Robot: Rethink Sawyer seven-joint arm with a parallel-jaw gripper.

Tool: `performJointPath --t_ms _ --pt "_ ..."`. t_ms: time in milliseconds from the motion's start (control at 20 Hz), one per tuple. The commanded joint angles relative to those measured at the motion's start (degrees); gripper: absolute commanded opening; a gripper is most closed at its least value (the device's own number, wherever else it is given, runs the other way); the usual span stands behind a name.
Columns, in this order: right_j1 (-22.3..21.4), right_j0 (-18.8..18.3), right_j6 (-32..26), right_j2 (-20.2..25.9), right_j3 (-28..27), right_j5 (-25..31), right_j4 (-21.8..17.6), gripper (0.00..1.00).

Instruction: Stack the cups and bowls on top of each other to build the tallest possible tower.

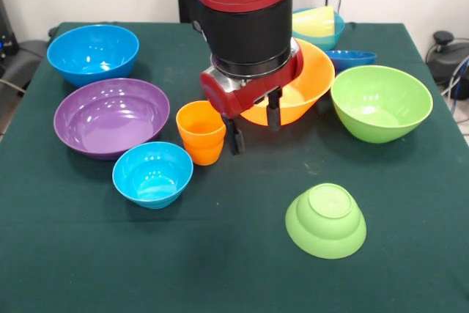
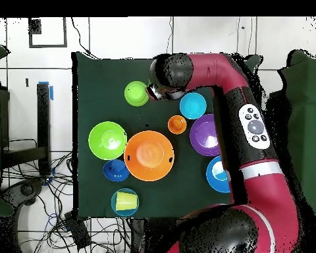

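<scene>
Glossy smooth plastic purple bowl (image 1: 111,116), glossy orange cup (image 1: 201,131), matt dark green cloth table cover (image 1: 220,269)

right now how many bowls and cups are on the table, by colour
Orange: 2, the large bowl and the cup
Purple: 1 bowl
Blue: 4 bowls
Green: 2 bowls
Yellow: 1 cup
Total: 10
</scene>
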Motion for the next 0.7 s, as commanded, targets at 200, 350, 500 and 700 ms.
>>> performJointPath --t_ms 200,350,500,700 --pt "5.50 2.56 -7.95 -3.06 -18.82 18.07 -2.34 1.00" --pt "9.66 2.48 -12.84 -1.49 -25.68 20.50 -4.63 1.00" --pt "12.28 2.37 -16.79 -0.19 -29.79 21.33 -6.41 1.00" --pt "13.89 2.37 -19.64 0.77 -32.45 20.56 -7.93 1.00"
